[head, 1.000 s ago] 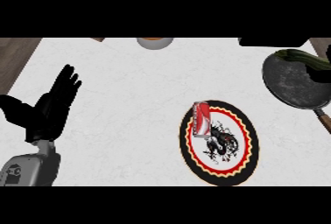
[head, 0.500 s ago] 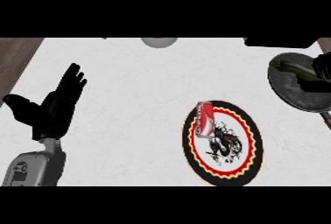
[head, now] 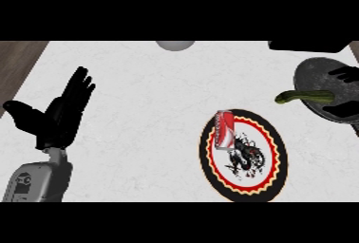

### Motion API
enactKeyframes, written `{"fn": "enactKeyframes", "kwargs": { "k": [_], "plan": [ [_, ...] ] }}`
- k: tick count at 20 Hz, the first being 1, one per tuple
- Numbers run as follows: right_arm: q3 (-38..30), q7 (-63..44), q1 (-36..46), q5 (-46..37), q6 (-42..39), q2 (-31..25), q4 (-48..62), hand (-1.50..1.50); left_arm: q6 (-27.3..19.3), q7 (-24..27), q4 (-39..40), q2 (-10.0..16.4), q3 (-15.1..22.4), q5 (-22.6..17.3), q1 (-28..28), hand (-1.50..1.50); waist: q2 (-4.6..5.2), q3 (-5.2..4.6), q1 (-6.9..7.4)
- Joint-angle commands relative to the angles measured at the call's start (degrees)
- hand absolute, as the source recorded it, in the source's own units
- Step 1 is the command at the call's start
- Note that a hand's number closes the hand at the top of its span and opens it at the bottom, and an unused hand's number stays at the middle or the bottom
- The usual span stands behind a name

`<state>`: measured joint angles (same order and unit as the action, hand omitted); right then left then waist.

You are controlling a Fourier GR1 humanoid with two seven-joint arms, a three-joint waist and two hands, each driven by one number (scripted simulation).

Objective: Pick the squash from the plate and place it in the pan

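since the earlier frames the squash (head: 305,97) has slid down and to the left in my view, from the pan's far side to its near-left rim. the plate and the left hand sit a touch further right in the frame as well.

starting at the left, my left hand (head: 60,118) rests over the white counter (head: 140,142) near the view's left edge. its fingers are straight and pointing up, the thumb is spread out to the side, and it grasps nothing. its grey forearm (head: 35,180) comes in from the bottom corner.

at the top middle a grey round object (head: 175,45) is cut off by the frame edge.

right of centre lies the plate (head: 270,178), black with a red and yellow toothed ring and a dark drawing on a white middle. a red can (head: 224,130) lies on its side across the plate's upper left part.

further right, well apart from the plate, the green squash lies roughly level, its curved left end poking out past the rim over the counter. the rest of it is over the dark pan (head: 316,71).

my right hand (head: 344,72) is black against the pan and hard to outline. i can see fingers above the squash's right end and more of the hand below it, open and clear of the squash.

a dark block (head: 308,46) sits at the top right edge.
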<state>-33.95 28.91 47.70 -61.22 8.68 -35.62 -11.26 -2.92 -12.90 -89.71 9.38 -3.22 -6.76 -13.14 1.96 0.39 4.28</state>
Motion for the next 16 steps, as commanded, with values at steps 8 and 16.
{"fn": "enactKeyframes", "kwargs": {
  "k": [8, 16],
  "plan": [
    [-13.82, 10.27, 0.08, 14.86, -13.81, -7.15, 3.44, -1.50, 0.68, -0.15, -0.21, 1.00, -1.57, -0.97, 1.54, 0.00, -0.26, 0.09, -1.40],
    [-20.41, 15.17, -5.83, 22.08, -32.51, -17.00, 5.80, -1.50, -1.46, -2.24, -2.66, 0.16, -1.01, 0.04, 1.34, 0.00, -0.49, 0.24, -2.29]
  ]
}}
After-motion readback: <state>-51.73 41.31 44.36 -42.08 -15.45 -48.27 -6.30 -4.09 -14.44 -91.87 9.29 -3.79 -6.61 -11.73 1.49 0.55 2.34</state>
